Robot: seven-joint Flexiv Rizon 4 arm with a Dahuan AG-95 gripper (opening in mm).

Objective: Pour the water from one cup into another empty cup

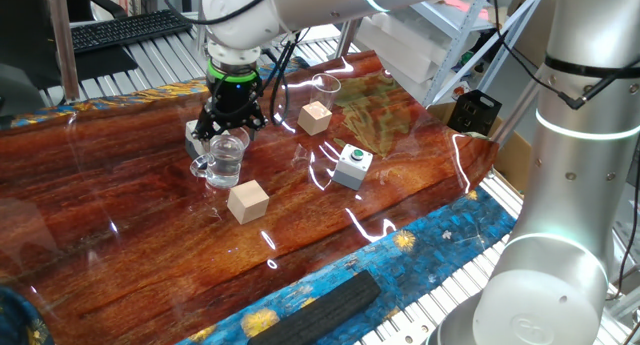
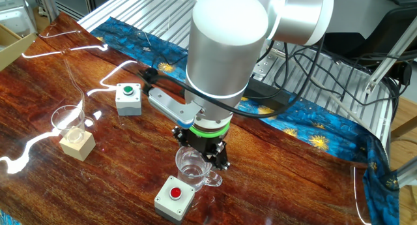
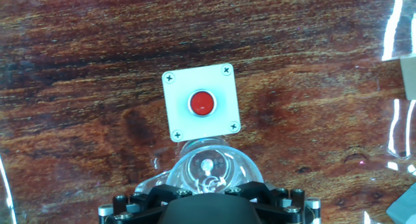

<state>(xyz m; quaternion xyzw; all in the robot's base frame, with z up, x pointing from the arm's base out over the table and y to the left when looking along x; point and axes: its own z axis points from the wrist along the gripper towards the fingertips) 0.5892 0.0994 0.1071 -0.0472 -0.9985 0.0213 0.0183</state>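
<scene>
While the gripper (image 1: 232, 123) hangs pointing straight down over the mug (image 1: 226, 157), the step in hand looks like the reach for the first grasp: nothing is lifted, and the mug stands on the worktop (image 1: 120, 215) right under the fingers (image 2: 221, 161). The fingers are spread wide, either side of the mug's rim as far as I can tell, gripping nothing. A little water (image 3: 207, 174) seems to lie in the mug's bottom, though it is hard to make out through the glass.

Next, I judge, the fingers must sink a bit further around the mug's wall and close, keeping clear of the handle (image 2: 215, 180) and of the red button box (image 2: 174, 197) just beside them. Then comes the carry to the small cup (image 2: 68, 120), which sits well away from the fingers, touching a wooden cube (image 2: 77, 145). A green button box (image 2: 128, 98) lies off to one side of the two.

No brand, label or writing is readable anywhere
</scene>
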